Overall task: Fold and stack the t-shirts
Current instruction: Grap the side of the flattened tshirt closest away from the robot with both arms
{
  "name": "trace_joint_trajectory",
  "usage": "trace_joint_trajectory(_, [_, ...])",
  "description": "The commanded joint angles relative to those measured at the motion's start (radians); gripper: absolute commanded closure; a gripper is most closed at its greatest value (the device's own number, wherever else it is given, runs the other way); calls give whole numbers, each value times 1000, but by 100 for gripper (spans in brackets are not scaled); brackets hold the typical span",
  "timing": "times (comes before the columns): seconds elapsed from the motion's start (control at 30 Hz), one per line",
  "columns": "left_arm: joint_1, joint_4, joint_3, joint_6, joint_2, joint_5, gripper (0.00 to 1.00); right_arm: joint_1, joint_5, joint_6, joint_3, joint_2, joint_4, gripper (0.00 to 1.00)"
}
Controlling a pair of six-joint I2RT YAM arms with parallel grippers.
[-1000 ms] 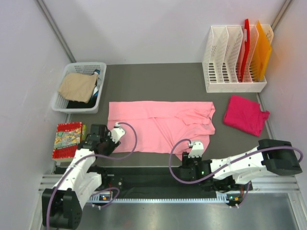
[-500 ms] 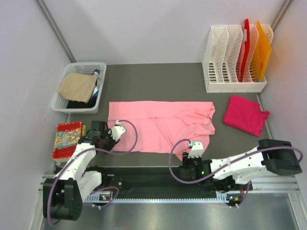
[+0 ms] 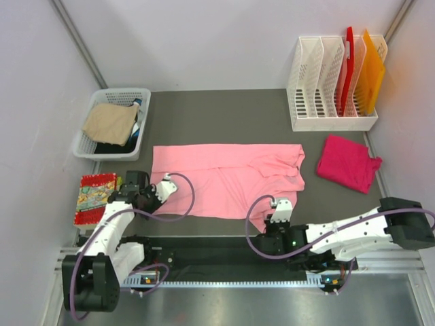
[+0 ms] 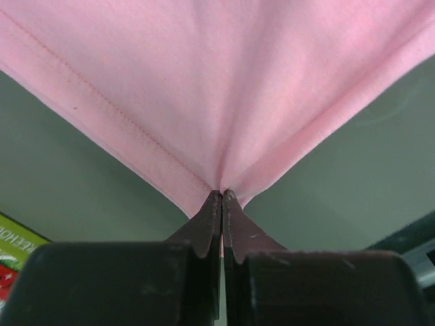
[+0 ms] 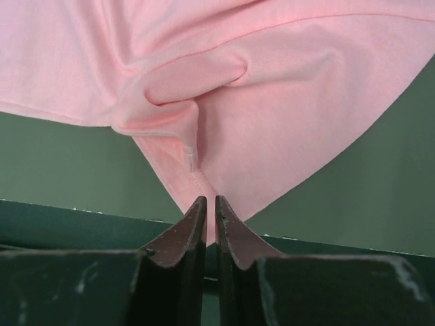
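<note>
The salmon-pink t-shirt [image 3: 224, 176] lies spread flat across the middle of the grey mat. My left gripper [image 3: 155, 202] is shut on its near left corner; in the left wrist view the pink t-shirt [image 4: 224, 88] fans out from my pinched left gripper [image 4: 222, 195]. My right gripper [image 3: 271, 217] is nearly shut over the near right corner, where the pink t-shirt [image 5: 285, 122] bunches into a fold just above my right gripper [image 5: 209, 202]. The magenta t-shirt [image 3: 348, 164] lies folded at the right, apart from both grippers.
A white basket [image 3: 141, 136] with tan cloth stands at the back left. A white file rack [image 3: 319, 122] with red and orange boards stands at the back right. A red-edged patterned piece [image 3: 95, 198] lies left of my left arm. A black rail [image 3: 217, 248] runs along the near edge.
The left gripper has gone from open to shut on the pink t-shirt's near left corner, the right one from open to nearly shut. The right arm has shifted slightly to the right.
</note>
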Motion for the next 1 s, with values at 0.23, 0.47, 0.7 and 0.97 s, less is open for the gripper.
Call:
trace_joint_trajectory(0.23, [32, -150, 122, 52, -71, 17, 100, 20, 45, 3, 59, -59, -97, 72])
trace_joint_trajectory(0.47, [32, -127, 95, 41, -73, 20, 100, 20, 6, -21, 81, 44, -48, 51])
trace_joint_trajectory(0.7, [32, -122, 92, 35, -90, 22, 100, 20, -35, -43, 40, 57, 41, 51])
trace_joint_trajectory(0.97, [32, -116, 93, 26, -90, 20, 100, -8, -72, -61, 21, 138, 127, 57])
